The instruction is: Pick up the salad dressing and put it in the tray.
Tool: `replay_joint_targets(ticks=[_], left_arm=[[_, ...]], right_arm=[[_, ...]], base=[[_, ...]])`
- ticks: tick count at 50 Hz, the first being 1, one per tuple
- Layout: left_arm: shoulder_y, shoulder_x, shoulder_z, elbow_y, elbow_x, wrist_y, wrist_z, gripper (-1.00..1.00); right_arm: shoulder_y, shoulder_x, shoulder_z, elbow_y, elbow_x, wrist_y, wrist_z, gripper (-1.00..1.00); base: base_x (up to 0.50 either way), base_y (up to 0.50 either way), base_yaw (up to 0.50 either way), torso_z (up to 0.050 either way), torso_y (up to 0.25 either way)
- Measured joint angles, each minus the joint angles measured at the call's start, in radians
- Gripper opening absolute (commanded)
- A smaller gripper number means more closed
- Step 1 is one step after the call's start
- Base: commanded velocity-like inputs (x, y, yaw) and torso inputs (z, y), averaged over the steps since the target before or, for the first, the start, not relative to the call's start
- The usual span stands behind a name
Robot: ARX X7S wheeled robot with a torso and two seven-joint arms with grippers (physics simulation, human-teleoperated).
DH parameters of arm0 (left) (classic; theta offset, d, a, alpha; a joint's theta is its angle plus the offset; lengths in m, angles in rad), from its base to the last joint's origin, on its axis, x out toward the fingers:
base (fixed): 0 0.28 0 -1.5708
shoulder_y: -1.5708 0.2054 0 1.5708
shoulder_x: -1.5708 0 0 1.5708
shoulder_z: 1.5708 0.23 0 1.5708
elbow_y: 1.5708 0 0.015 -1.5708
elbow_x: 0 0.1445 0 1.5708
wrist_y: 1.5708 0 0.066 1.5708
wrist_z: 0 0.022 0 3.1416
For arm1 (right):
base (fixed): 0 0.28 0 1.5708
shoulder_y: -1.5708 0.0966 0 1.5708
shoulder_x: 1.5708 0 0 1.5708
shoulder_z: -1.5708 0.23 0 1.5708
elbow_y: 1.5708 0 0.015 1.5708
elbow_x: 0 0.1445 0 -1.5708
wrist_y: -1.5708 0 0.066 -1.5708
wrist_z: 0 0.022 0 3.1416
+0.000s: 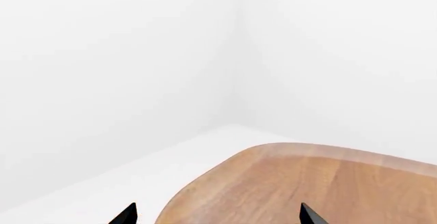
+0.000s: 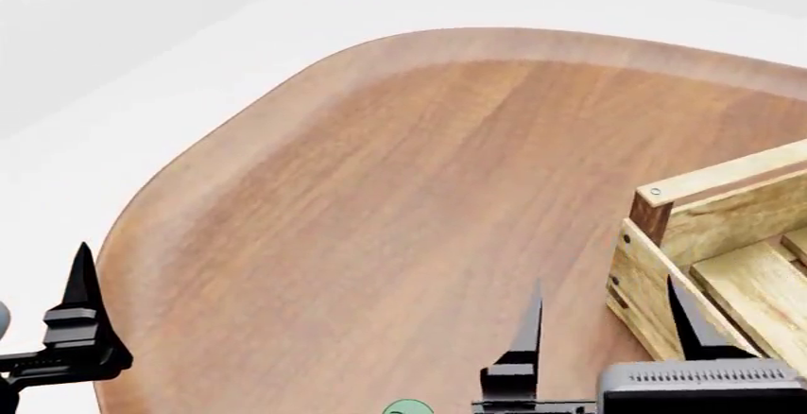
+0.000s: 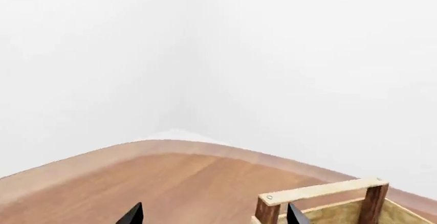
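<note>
Only a sliver of the salad dressing's light green cap [image 2: 406, 407] shows, at the bottom edge of the head view, on the table just left of my right gripper. The tray [image 2: 721, 214], a light-wood crate with brown corner posts, stands at the right; its near corner [image 3: 321, 190] also shows in the right wrist view. My right gripper [image 2: 604, 293] hovers open beside the tray's left corner, nothing between its fingers [image 3: 295, 215]. My left gripper [image 1: 218, 216] is open and empty over the table's left edge; one of its fingers [image 2: 82, 305] shows in the head view.
The rounded wooden table [image 2: 417, 178] runs from the left edge across to the tray, with white floor and walls [image 1: 136, 81] beyond it. A room corner lies past the table's far edge [image 3: 171, 144].
</note>
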State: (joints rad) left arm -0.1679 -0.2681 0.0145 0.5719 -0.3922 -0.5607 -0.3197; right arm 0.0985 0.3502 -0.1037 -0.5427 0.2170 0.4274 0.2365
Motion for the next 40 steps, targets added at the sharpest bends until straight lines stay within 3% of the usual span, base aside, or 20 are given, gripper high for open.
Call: replay_joint_targets(ticks=[21,40], left_arm=[[0.003,-0.005,0.005,-0.002,-0.006,0.008,-0.009,1.0],[0.001,-0.012,0.015,0.0,-0.009,0.007,-0.016,1.0]], right_arm=[[-0.099,0.234,-0.157,0.02,-0.079,0.06,-0.164,1.0],[-0.183,0.33,-0.212,0.006,-0.05,-0.037,-0.281,1.0]], base=[[0.0,0.0,0.0,0.0,0.0],[0.0,0.0,0.0,0.0,0.0]])
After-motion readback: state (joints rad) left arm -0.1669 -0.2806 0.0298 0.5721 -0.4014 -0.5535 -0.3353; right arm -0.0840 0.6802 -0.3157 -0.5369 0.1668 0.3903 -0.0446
